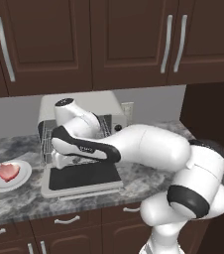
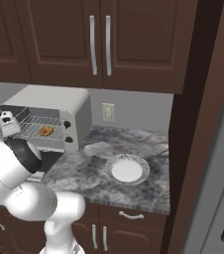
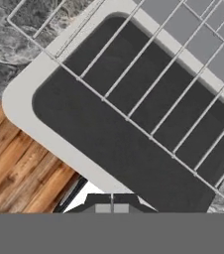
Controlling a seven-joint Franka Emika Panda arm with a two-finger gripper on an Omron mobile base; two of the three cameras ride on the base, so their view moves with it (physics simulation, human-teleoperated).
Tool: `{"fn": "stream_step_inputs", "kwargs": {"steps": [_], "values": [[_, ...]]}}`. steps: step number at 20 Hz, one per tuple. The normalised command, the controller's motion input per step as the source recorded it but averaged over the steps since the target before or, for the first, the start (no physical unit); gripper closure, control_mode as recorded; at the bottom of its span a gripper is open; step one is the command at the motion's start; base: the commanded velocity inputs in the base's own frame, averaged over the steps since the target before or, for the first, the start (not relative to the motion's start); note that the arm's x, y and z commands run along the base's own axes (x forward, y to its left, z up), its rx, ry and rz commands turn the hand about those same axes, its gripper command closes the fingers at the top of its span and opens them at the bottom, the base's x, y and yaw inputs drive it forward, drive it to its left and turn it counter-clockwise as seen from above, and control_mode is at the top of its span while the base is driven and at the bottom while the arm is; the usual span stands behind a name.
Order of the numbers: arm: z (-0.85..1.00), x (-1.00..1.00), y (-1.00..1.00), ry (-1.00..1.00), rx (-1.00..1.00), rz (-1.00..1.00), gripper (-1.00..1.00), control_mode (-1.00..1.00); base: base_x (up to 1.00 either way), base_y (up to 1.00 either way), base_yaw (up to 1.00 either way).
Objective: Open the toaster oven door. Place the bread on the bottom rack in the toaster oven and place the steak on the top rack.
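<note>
Left base view shows my arm reaching over the toaster oven door (image 1: 84, 177), which lies dropped flat on the table (image 1: 15, 203), glass up. My hand (image 3: 112, 208) hangs above that door with its fingers pressed together and nothing between them; in the hand view the tips sit just over the door's grey frame, with a pulled-out wire rack (image 3: 148, 94) spanning the dark glass. The toaster oven (image 2: 59, 106) stands open against the wall. Inside it, the bread (image 2: 46, 131) rests on a wire rack; I cannot tell which one. The steak (image 1: 8, 171) lies on a white plate (image 1: 23, 179) left of the door. Right base view shows another white plate (image 2: 128, 170), well to the oven's right.
</note>
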Motion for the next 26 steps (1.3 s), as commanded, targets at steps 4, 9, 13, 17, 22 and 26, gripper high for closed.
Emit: {"fn": "stream_step_inputs", "kwargs": {"steps": [4, 9, 13, 17, 22, 26], "values": [[0.18, -0.25, -0.49, -0.01, 0.04, -0.09, -1.00, -1.00, 0.00, 0.00, 0.00], [0.05, -0.26, -0.44, -0.03, 0.00, -0.08, -1.00, -1.00, 0.00, 0.00, 0.00], [0.00, -0.12, -0.39, 0.00, 0.00, -0.16, -1.00, -1.00, 0.00, 0.00, 0.00], [0.00, -0.07, -0.27, 0.00, 0.00, -0.06, -1.00, -1.00, 0.00, 0.00, 0.00], [0.00, 0.00, 0.00, 0.00, 0.01, 0.00, -1.00, -1.00, 0.00, 0.00, 0.00], [0.00, 0.00, 0.00, 0.00, 0.00, 0.00, -1.00, -1.00, 0.00, 0.00, 0.00]]}}
